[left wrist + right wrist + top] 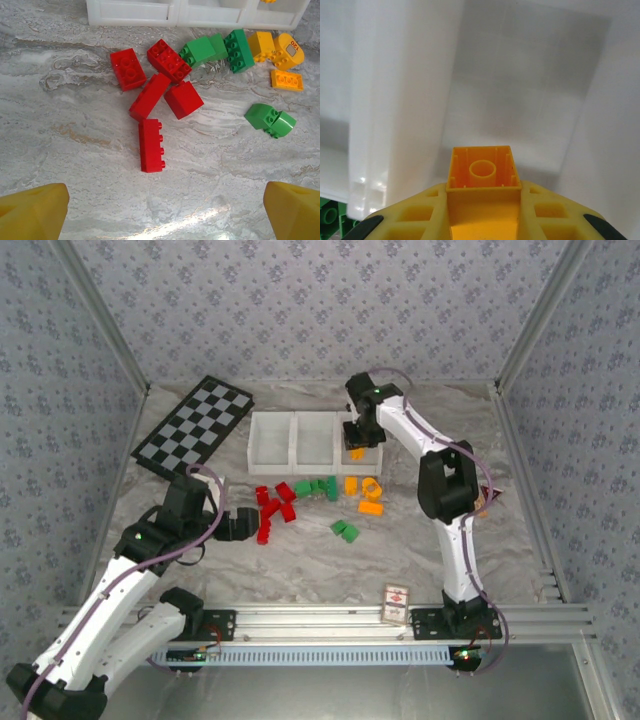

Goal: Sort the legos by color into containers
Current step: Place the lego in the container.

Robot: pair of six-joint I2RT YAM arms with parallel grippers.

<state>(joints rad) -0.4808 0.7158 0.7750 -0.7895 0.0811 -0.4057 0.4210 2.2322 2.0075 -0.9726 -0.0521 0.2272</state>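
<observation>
The containers (272,440) are three joined white bins at the table's back. My right gripper (357,437) hangs over the rightmost bin, letting go of an orange lego (482,170) whose hollow underside faces the camera, with the white bin wall (520,90) behind it. Red legos (151,145), green legos (239,50) and orange legos (287,80) lie loose on the marble in front of the tray (140,12). My left gripper (165,215) is open, raised over the table just short of the red cluster (272,505), with nothing between its fingers (32,210).
A black-and-white checkerboard (195,425) lies at the back left. A small red-and-white card box (396,602) sits by the aluminium rail (330,620) at the near edge. A pair of green legos (345,530) lies apart, nearer the front. Patterned walls close in on three sides.
</observation>
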